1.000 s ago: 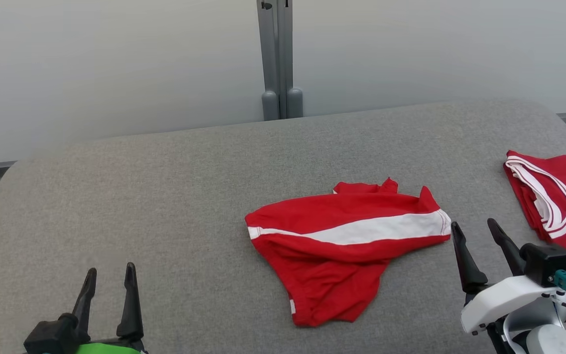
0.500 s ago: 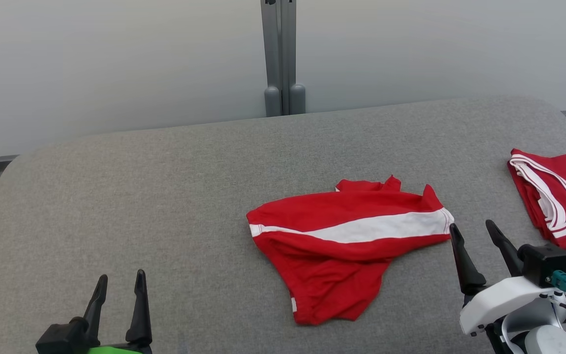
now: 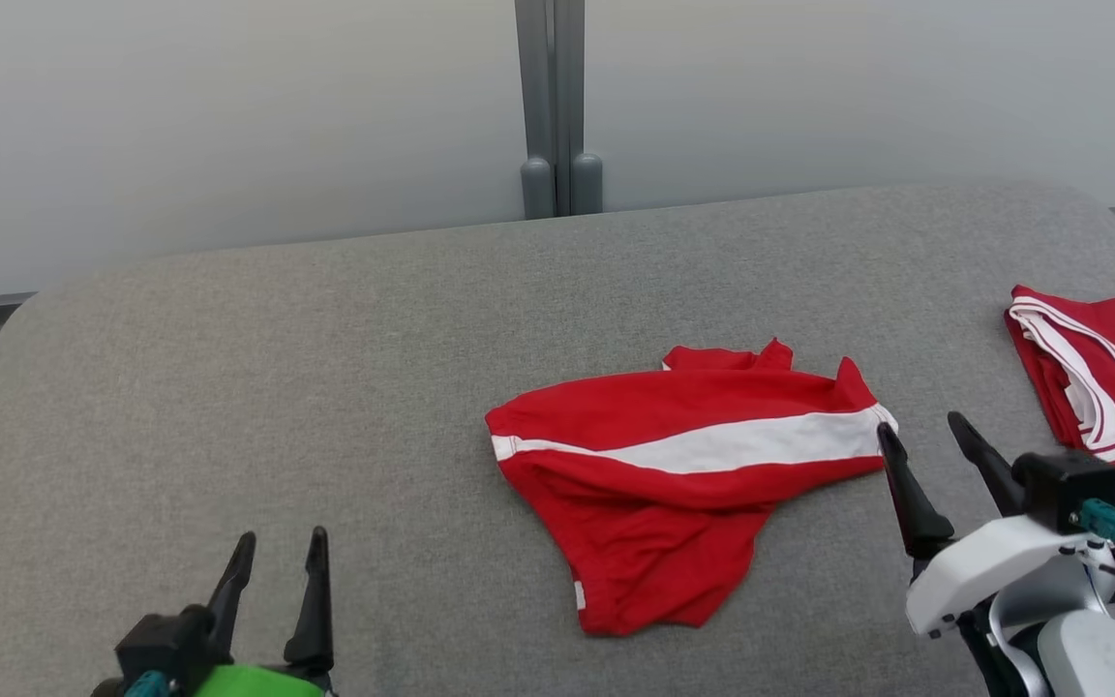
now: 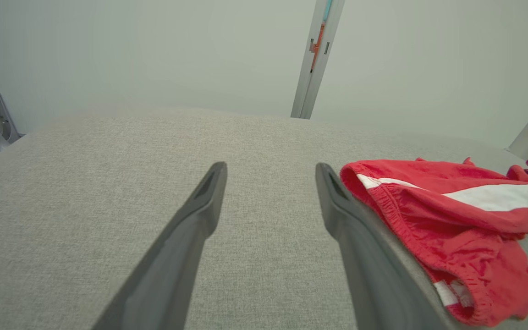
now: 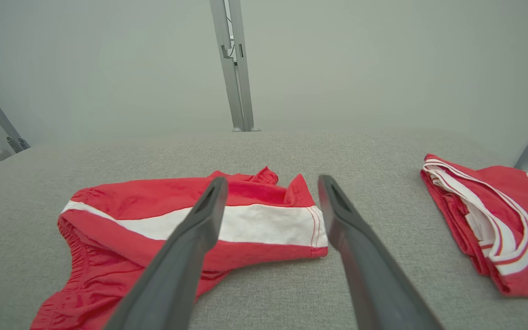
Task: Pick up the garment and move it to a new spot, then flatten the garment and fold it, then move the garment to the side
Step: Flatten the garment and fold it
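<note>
At 7 o'clock in the head view: left gripper over the grey padded table, fingers spread wide, nothing between them. Garment lies off its 2 o'clock, apart from it. It's red shorts with a white stripe, crumpled and unfolded, just right of table centre, elastic waistband end at 9 o'clock, striped hem end at 3 o'clock. Right gripper at 4 o'clock in the head view, fingers released and empty, with its left fingertip just beside that striped hem; contact can't be told. Folded jersey, red with white trim, at 3 o'clock on the table edge, well apart from the garment. Grey post at 12 o'clock behind the table.
</note>
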Tool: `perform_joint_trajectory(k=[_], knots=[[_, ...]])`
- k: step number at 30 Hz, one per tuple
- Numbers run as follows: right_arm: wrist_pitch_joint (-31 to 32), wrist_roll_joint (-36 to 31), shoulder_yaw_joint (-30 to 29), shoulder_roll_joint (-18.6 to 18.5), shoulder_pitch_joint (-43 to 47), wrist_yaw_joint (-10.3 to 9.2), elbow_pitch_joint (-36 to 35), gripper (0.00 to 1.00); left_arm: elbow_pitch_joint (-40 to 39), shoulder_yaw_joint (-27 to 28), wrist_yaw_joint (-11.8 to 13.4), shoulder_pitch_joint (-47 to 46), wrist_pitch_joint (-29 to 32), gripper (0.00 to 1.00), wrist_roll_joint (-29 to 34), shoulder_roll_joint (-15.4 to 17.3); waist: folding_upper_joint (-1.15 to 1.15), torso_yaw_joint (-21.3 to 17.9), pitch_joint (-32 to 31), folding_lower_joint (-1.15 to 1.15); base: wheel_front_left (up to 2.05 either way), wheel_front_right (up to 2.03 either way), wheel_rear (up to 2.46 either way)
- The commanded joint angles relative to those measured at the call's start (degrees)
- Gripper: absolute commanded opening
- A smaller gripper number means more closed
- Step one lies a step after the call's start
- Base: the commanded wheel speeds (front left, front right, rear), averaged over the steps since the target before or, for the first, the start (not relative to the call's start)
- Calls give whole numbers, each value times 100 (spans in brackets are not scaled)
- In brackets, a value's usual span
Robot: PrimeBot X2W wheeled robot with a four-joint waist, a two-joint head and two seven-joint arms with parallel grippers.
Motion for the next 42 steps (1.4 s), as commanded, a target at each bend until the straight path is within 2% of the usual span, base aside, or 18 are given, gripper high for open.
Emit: perform_joint_trajectory(k=[1, 8, 13, 16, 26, 29, 34, 42], knots=[[99, 119, 23, -86, -169, -1, 37, 100, 27, -94, -41, -195, 112, 100, -13, 11, 0, -6, 34, 0, 0, 0, 0], [1398, 974, 199, -571, -912, -1, 592, 100, 630, -704, -115, -1174, 1538, 100, -653, -167, 0, 52, 235, 0, 0, 0, 0], [2079, 1553, 378, -876, -1446, -1, 991, 100, 1210, -1050, -126, -2005, 2343, 100, -1099, -311, 0, 34, 529, 0, 0, 0, 0], [2240, 1931, 605, -1084, -1747, -1, 1141, 100, 1523, -1222, 25, -2463, 2635, 100, -1281, -351, 0, -4, 757, 0, 0, 0, 0], [1977, 2773, 1521, -1669, -2393, -1, 1599, 100, 2115, -2060, 543, -3365, 2872, 100, -2421, -369, 0, -138, 1182, 0, 0, 0, 0], [1856, 3014, 1757, -1796, -2529, -1, 1720, 100, 2287, -2327, 663, -3547, 2821, 100, -2450, -369, 0, -158, 1244, 0, 0, 0, 0], [1822, 3554, 2265, -1932, -2744, -1, 1898, 100, 2492, -2568, 767, -3785, 2799, 100, -2795, -367, 0, -171, 1350, 0, 0, 0, 0], [1763, 4465, 2763, -2108, -3033, -1, 2143, 100, 2660, -2814, 802, -4009, 2721, 100, -3148, -366, 0, -112, 1546, 0, 0, 0, 0]])
